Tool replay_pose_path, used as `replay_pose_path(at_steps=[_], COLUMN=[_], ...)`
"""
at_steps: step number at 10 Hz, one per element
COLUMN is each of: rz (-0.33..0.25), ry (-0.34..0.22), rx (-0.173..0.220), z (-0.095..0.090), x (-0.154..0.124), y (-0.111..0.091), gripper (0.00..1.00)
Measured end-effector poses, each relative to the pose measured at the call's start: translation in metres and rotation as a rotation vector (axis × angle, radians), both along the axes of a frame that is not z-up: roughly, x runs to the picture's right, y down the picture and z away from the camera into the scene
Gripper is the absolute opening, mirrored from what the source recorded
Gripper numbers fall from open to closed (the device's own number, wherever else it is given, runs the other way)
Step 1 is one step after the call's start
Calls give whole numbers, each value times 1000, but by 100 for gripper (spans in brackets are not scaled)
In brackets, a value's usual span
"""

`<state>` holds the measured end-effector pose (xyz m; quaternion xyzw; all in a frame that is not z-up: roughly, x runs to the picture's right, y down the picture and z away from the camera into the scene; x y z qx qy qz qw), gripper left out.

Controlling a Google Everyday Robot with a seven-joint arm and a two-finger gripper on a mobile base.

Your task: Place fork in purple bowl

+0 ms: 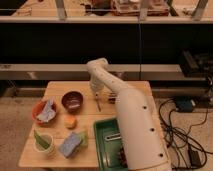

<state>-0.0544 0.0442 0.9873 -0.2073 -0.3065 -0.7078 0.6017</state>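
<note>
Where the arm (131, 116) reached the middle of the frame, the gripper (96, 94) stood low over the table (56, 90), jaws closed on the upper end of the fork (98, 104). The fork was a slim dark sliver just right of the purple bowl (72, 100), which was round, maroon and paler inside.

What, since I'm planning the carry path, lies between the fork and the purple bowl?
Only bare table separates fork and bowl, as the camera view shows. The pincer, shut, is down at the fork.

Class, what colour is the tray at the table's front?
Green tray, camera view; the gripper grips the fork beside the purple bowl.
</note>
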Motion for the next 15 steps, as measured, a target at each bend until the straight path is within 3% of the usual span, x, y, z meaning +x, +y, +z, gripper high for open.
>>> replay_pose_path(at_steps=[2,4,8,9,11,13,15], rz=[4,23,54,54,31,-29,-97], ry=[-5,-30,-115,-167,-244,-328,-396], rx=[4,39,125,156,189,220,227], z=[-4,-25,-87,-110,-135,-155,-161], x=[2,2,-2,-7,-25,-61,-98], y=[0,-19,-70,-87,-100,-103,-99], gripper=[24,24,24,24,24,24,24])
